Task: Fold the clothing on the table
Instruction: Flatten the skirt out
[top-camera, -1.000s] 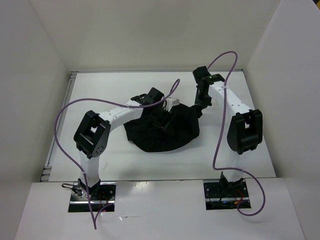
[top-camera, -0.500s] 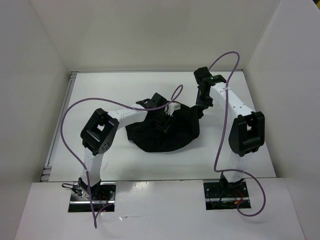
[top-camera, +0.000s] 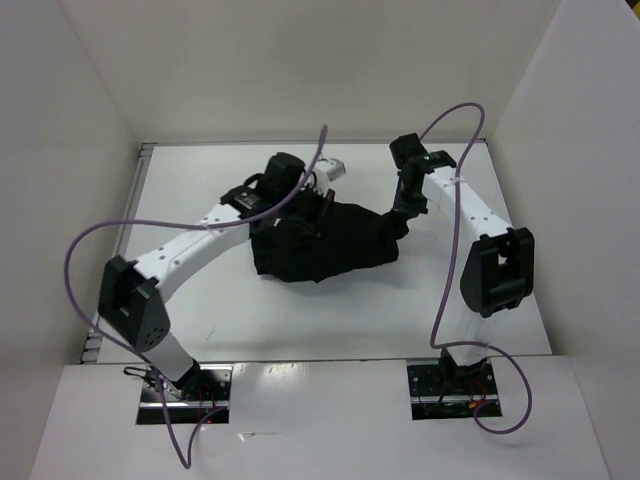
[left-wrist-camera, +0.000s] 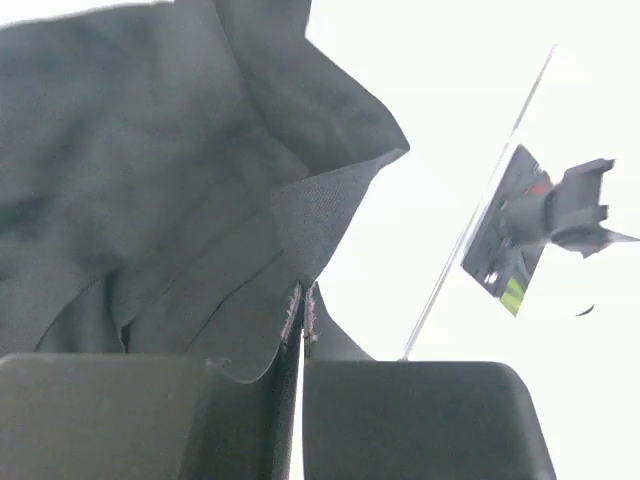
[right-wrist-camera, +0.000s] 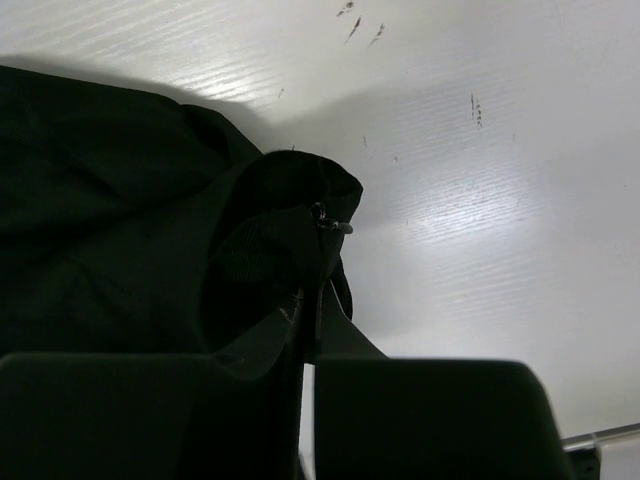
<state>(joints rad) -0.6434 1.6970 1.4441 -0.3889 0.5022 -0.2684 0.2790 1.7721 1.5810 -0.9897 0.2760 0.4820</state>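
Note:
The black clothing (top-camera: 335, 248) lies bunched in the middle of the white table (top-camera: 250, 320). My left gripper (top-camera: 305, 212) sits at its middle, shut on a fabric edge. In the left wrist view that gripper (left-wrist-camera: 303, 305) pinches a frayed hem, and a pointed fold of the clothing (left-wrist-camera: 150, 170) hangs in front of it. My right gripper (top-camera: 400, 222) is at the garment's right corner. In the right wrist view that gripper (right-wrist-camera: 310, 295) is shut on a bunched corner of the clothing (right-wrist-camera: 110, 220), well above the table (right-wrist-camera: 480, 180).
White walls enclose the table on three sides. A metal rail (top-camera: 95, 340) runs along its left edge. Purple cables (top-camera: 85, 260) loop over both arms. The right arm's base (left-wrist-camera: 540, 225) shows beyond the cloth in the left wrist view.
My left gripper has shut on the clothing and moved back and up, lifting the cloth edge with it. The garment is now more bunched. The right gripper has barely moved.

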